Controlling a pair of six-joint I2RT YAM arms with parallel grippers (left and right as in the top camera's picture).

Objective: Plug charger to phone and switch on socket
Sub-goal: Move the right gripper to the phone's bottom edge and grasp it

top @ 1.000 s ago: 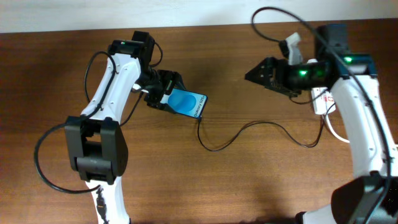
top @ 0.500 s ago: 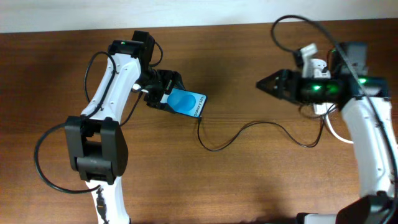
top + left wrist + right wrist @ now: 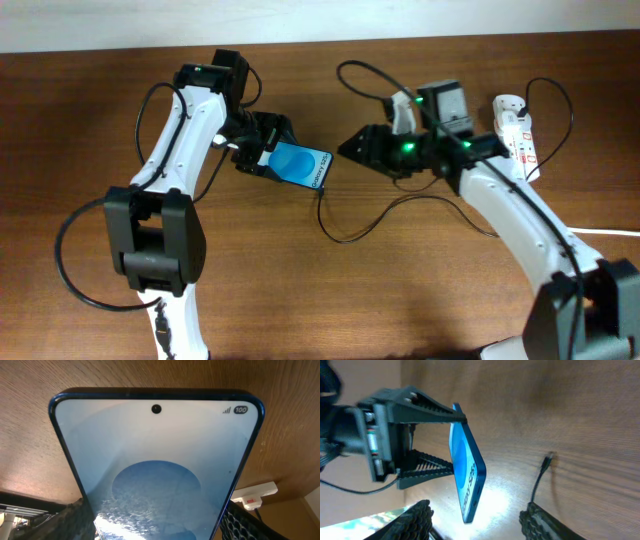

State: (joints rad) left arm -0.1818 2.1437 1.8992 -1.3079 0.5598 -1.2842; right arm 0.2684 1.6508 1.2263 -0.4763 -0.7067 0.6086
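The phone [image 3: 303, 166] has a blue screen and is held tilted off the table by my left gripper [image 3: 268, 152], which is shut on its upper end. It fills the left wrist view [image 3: 155, 450] and stands edge-on in the right wrist view [image 3: 467, 472]. My left gripper's fingers [image 3: 155, 522] flank it. The charger [image 3: 400, 205] lies curved on the table. Its plug tip [image 3: 321, 194] rests just below the phone's bottom edge, apart from it, and also shows in the right wrist view [image 3: 548, 458]. My right gripper [image 3: 352, 150] is open and empty, just right of the phone [image 3: 475, 512]. The socket [image 3: 518, 130] lies at the far right.
The socket's red switch shows in the left wrist view [image 3: 252, 496]. A thick white cord [image 3: 605, 232] runs off the right edge. My right arm's black cable [image 3: 365, 75] loops above the table's middle. A pale wall [image 3: 320, 20] borders the far edge.
My right arm has swung left from beside the socket to just right of the phone. The left arm, phone and charger have not moved.
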